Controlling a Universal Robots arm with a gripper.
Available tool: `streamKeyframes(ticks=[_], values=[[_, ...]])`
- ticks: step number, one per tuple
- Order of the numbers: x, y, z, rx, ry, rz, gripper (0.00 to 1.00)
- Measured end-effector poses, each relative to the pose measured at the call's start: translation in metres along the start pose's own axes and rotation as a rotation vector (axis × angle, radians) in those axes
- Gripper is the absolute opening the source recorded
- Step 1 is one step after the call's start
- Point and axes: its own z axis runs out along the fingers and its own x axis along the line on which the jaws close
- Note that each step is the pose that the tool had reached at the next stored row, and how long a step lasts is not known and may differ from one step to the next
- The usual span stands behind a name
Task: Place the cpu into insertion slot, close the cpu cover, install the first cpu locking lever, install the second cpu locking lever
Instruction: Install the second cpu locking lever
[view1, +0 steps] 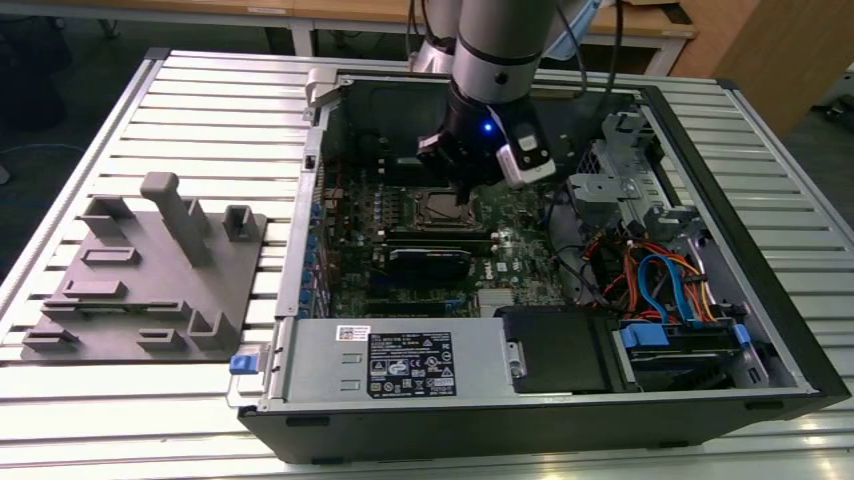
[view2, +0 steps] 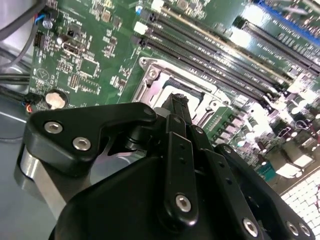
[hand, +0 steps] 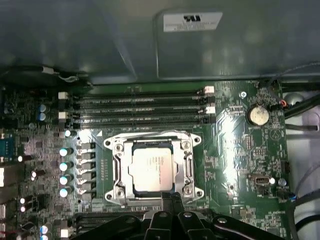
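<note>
Open black computer case (view1: 787, 330) lying on a slatted metal counter (view1: 200, 100), with a grey fixture block (view1: 147, 270) at the exterior view's left, a silver power supply (view1: 387, 365) along its near side, blue and orange cables (view1: 667, 285) to the exterior view's right, and a coin battery (hand: 258, 115) near long memory slots (hand: 140, 107).

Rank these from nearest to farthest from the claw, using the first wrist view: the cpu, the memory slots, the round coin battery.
1. The cpu, in its socket just ahead of the claw.
2. The memory slots, beyond the socket.
3. The coin battery, off toward the board's corner.
</note>
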Motion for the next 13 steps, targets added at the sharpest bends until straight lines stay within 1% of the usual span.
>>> streamKeyframes(ticks=[4,8,9,13], values=[[0.001,-0.0031,0.0008,0.0,0.0002,-0.002,0.1],[0.0084,-0.0039,0.0029,0.0003,0.0011,-0.011,0.1],[0.0091,-0.004,0.003,0.0003,0.0013,-0.013,0.1],[0.0091,-0.0072,0.003,0.0003,0.0021,-0.017,0.1]])
